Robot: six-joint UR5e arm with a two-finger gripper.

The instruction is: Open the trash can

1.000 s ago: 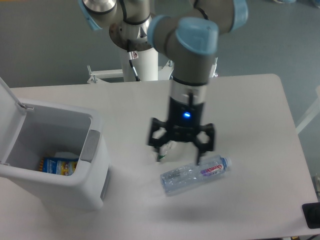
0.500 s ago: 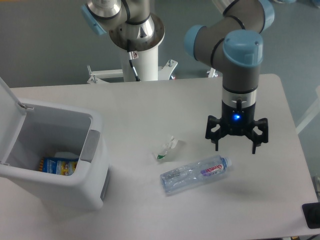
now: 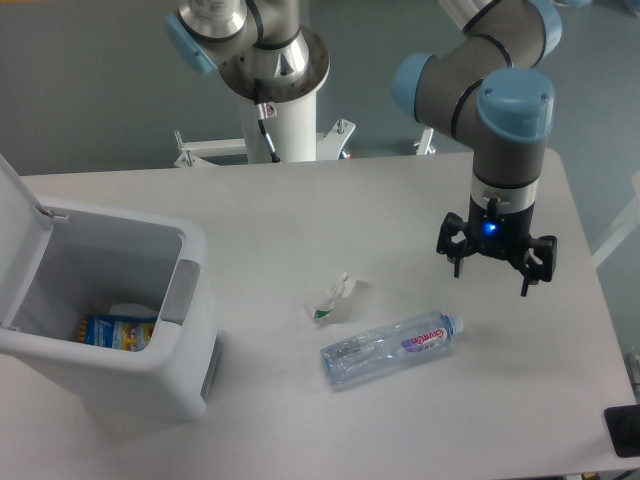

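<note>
Bin [image 3: 110, 330]: left on worktop [image 3: 300, 200], lid [image 3: 15, 215] swung up, packet inside
Pincer [image 3: 493, 278]: spread wide, holding nothing, above right of worktop
Bottle [image 3: 392, 347]: lying centre, below-left of pincer
Wrapper [image 3: 331, 298]: just beside bottle

White table [image 3: 250, 210] with rounded corner, grey floor [image 3: 80, 90] behind, even flat light

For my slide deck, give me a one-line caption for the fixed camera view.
Trash can open, open gripper hovering right of bottle and wrapper.
</note>
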